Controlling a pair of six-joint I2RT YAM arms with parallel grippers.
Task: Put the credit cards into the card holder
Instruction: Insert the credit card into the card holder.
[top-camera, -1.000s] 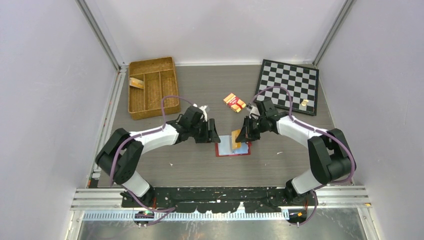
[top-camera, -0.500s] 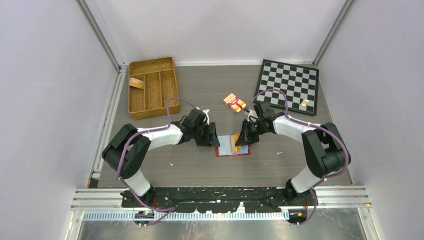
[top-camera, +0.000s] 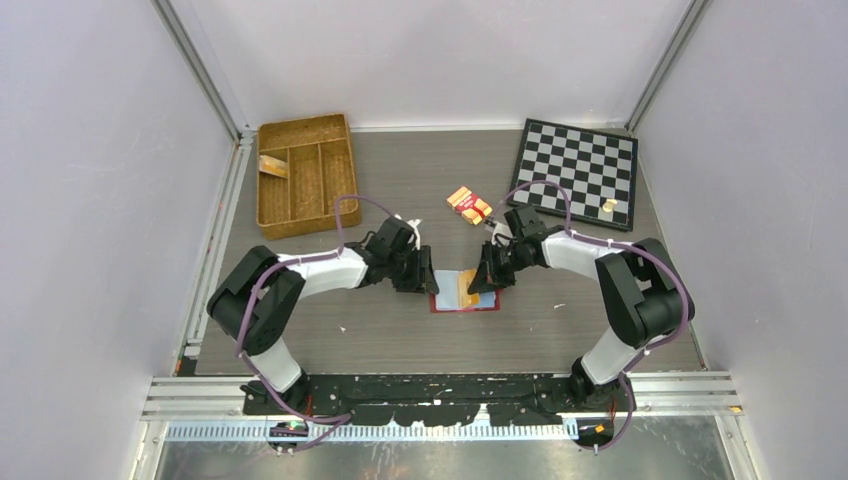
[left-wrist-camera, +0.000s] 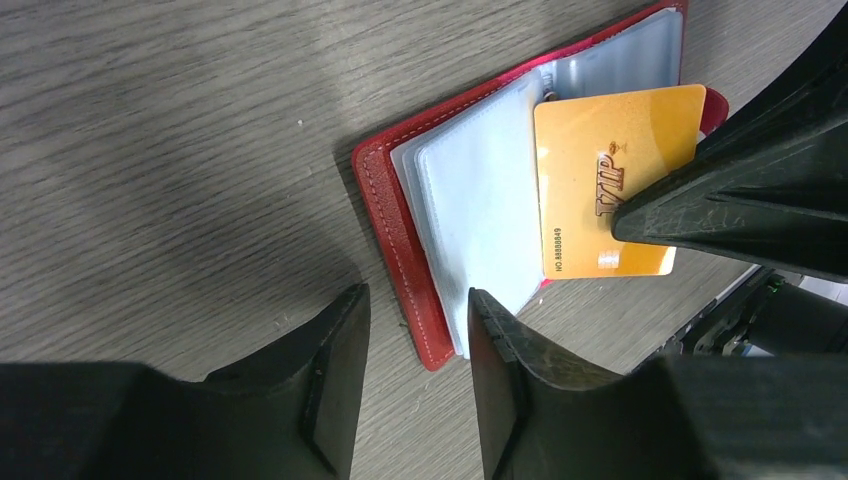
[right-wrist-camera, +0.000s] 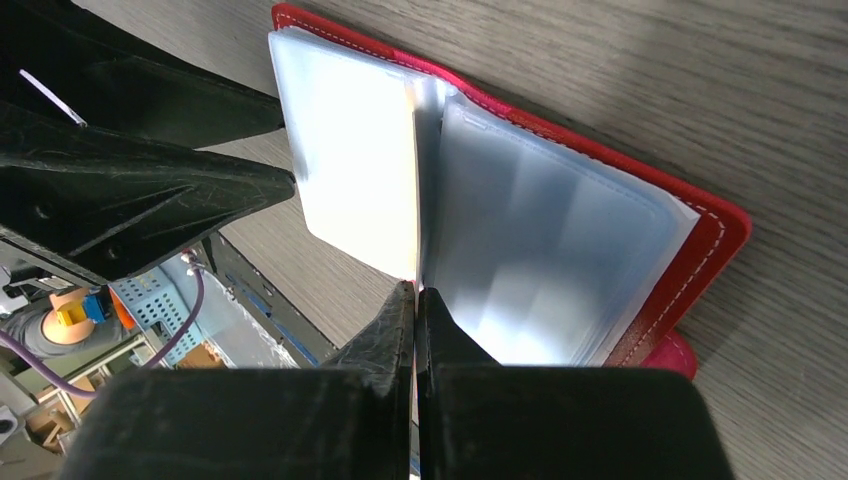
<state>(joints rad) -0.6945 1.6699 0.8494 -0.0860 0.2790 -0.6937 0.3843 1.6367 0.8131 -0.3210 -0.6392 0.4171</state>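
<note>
One card holder (left-wrist-camera: 385, 220), one credit card (left-wrist-camera: 610, 180), one wicker tray (top-camera: 300, 127), one chessboard (top-camera: 575, 170), one banded pack (top-camera: 468, 204)

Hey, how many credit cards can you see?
1 for sure: the gold VIP card, pinched by the right pincer over the open card holder. A tan piece in the wicker tray and another on the chessboard might be cards; sleeves may hide more.

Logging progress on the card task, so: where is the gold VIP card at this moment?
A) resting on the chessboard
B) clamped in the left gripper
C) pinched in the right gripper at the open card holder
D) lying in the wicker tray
C: the right gripper is shut on the gold card, which it holds against the clear sleeves of the open card holder.
</note>
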